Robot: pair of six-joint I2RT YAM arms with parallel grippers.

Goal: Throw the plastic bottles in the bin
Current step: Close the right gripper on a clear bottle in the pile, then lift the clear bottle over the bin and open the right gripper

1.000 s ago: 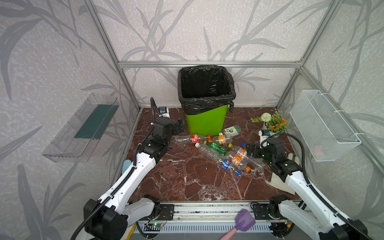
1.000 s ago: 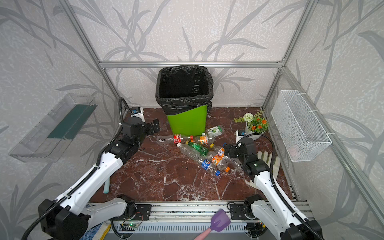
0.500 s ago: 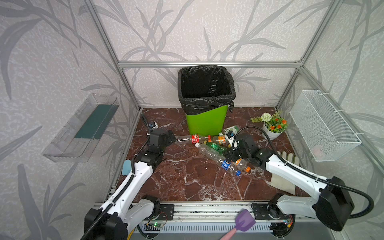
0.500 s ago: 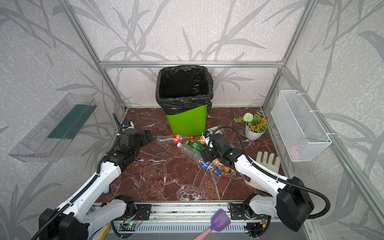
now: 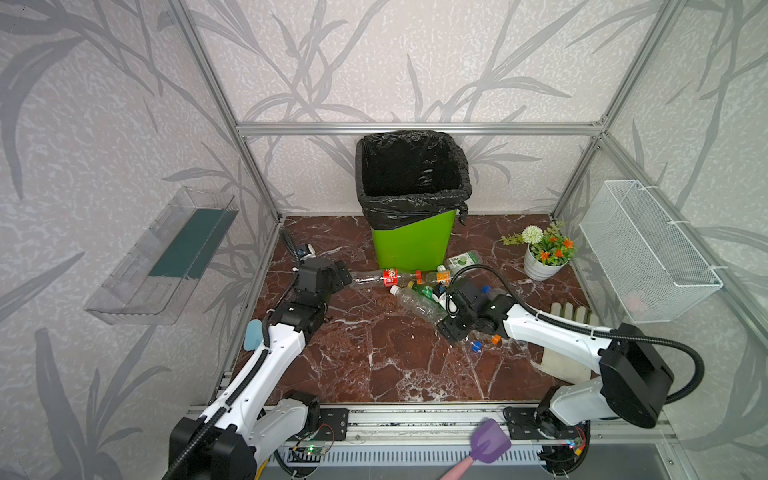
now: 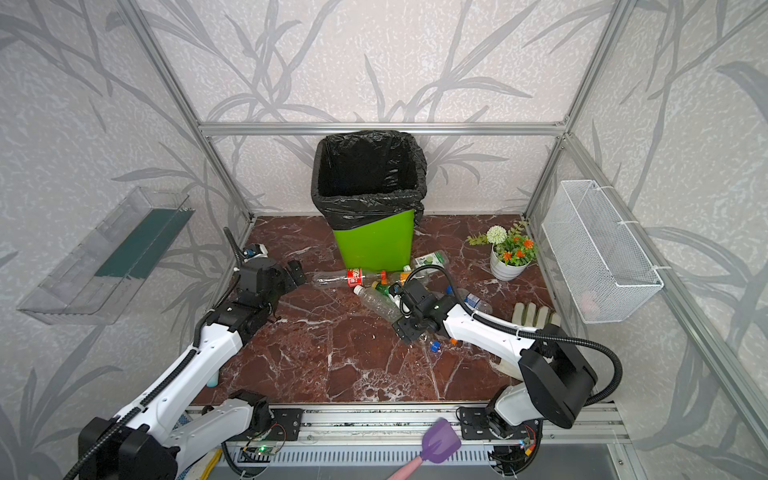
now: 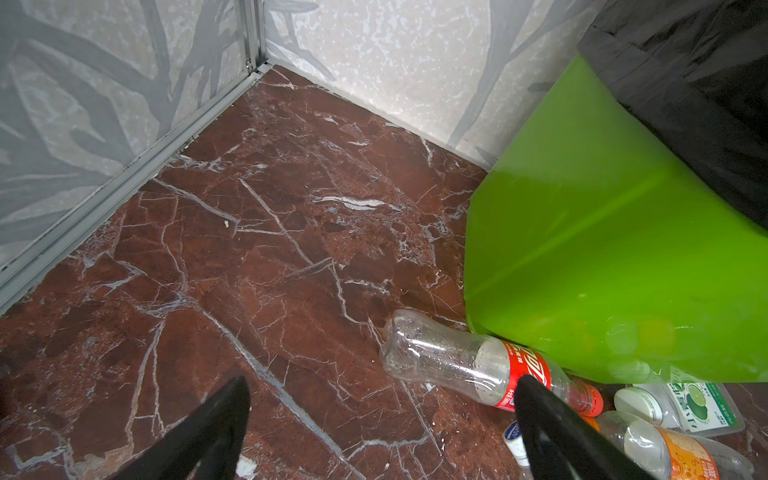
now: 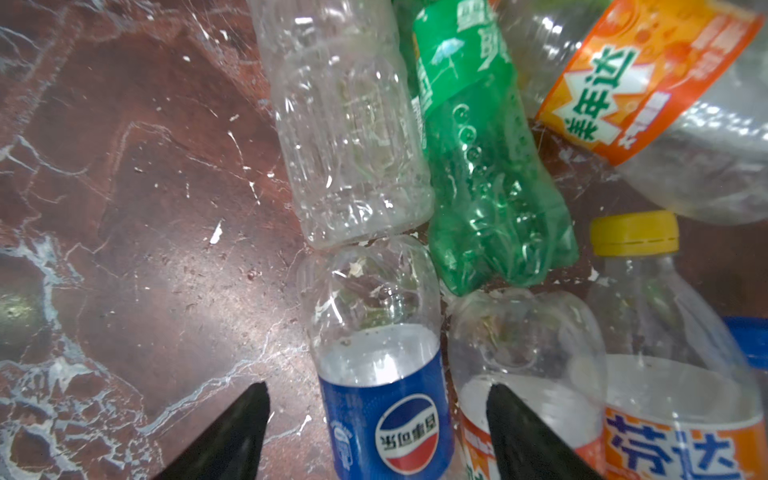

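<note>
Bottles lie on their sides in a loose heap on the marble floor, touching one another, right in front of the bin. They look empty and thin-walled, so I judge them very light, springy and easy to dent. Their smooth round sides are likely to roll or squirt out of a pinch. The right gripper is down among them, its jaws apart on either side of the blue-labelled bottle. Floor shows between one finger and the bottle, so nothing is clamped yet. The labelled middle seems the best hold, taken across the width, where the wall is straight and the paper gives some friction. The neighbouring green bottle may get nudged. The left gripper hangs wide open and empty near the red-labelled bottle, which rests against the bin's base.
</note>
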